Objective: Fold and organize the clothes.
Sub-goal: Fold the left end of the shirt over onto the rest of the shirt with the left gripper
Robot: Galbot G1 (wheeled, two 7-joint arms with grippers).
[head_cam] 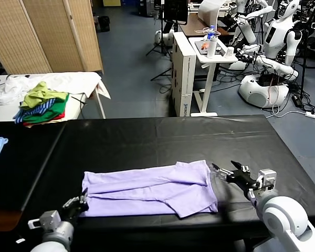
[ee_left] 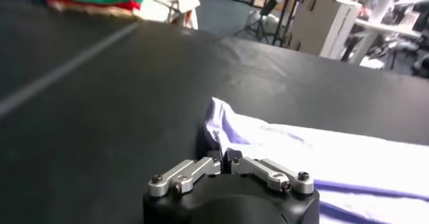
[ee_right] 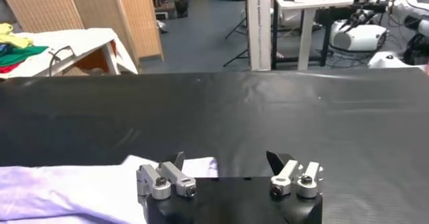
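Left tool [head_cam: 83, 202], low at the near left, fingers drawn together. Right tool [head_cam: 220, 171], opposite at the near right, fingers spread wide, higher up.

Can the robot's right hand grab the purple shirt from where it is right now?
No, it must first move down and left. The right gripper is open and hovers just beside the T-shirt's right end above the black table, with nothing between them. The left gripper is already shut on the shirt's other end.
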